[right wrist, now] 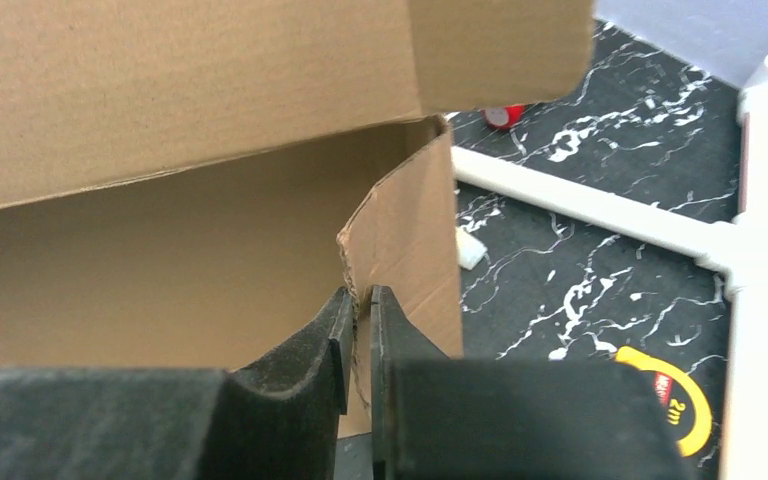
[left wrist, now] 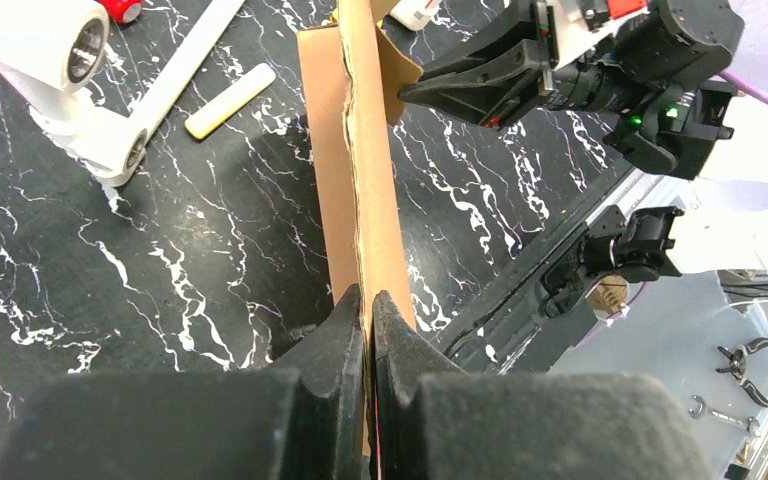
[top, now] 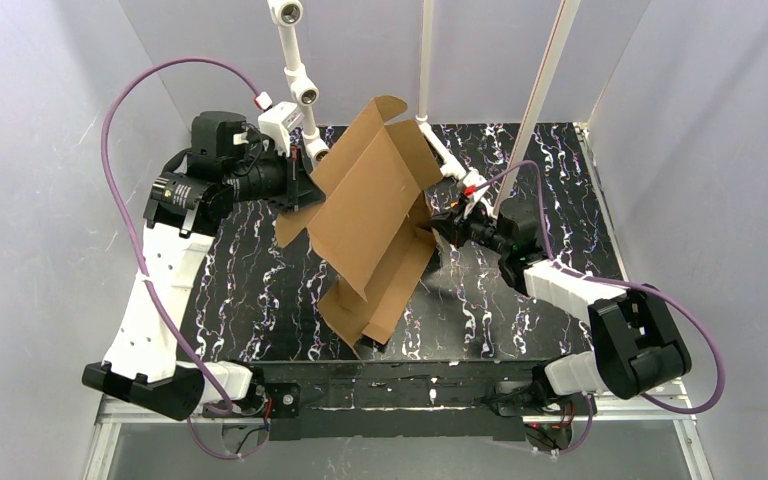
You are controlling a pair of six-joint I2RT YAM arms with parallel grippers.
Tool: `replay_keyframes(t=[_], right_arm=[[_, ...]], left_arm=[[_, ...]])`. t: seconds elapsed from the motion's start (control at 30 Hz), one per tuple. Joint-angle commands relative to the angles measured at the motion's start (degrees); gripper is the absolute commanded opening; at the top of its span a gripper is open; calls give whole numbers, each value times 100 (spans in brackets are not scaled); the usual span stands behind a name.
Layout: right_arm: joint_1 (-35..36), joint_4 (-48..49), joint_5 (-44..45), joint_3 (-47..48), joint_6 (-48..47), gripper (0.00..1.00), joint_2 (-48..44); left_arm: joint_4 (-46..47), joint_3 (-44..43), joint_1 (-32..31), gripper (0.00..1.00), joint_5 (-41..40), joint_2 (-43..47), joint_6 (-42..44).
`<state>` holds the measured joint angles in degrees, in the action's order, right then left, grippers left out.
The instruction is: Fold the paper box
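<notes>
1. The paper box (top: pixel 375 220) is half open, with its flaps splayed. It stands tilted over the middle of the surface (top: pixel 260 290) between the two arms. Its top flap points to the back and its lower end is down by the front edge (I cannot tell if that end touches).
2. The left claw (top: pixel 305 190) is clenched on the box's left edge. In the left wrist view the fingers (left wrist: pixel 345 330) are pinched tight on a thin cardboard wall (left wrist: pixel 370 200).
3. The right claw (top: pixel 435 228) meets the box's right side. In its own view the fingers (right wrist: pixel 335 330) sit either side of a torn flap edge (right wrist: pixel 400 240) with a slim gap (I cannot tell whether they are pressing it).
4. A white pipe frame (top: pixel 295 70) stands at the back.
5. A yellow tape measure (right wrist: pixel 675 395) lies on the surface to the right.
</notes>
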<state>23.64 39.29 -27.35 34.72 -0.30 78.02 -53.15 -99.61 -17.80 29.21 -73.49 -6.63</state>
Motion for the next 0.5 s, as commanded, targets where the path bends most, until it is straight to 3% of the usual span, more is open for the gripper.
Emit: replay_keyframes(t=[0.0,0.17,0.47], right_arm=[[36,-660,-504,124,-120,21,176],[11,-856,-542,246,-288,28,258],[-227,-1858,-1002,735,-1226,29,364]], left_arm=[[-103,122,-101,0,362,227,116],[-160,199,-120,0,456,303,209],[-285,307,-131,0,368,351,337]])
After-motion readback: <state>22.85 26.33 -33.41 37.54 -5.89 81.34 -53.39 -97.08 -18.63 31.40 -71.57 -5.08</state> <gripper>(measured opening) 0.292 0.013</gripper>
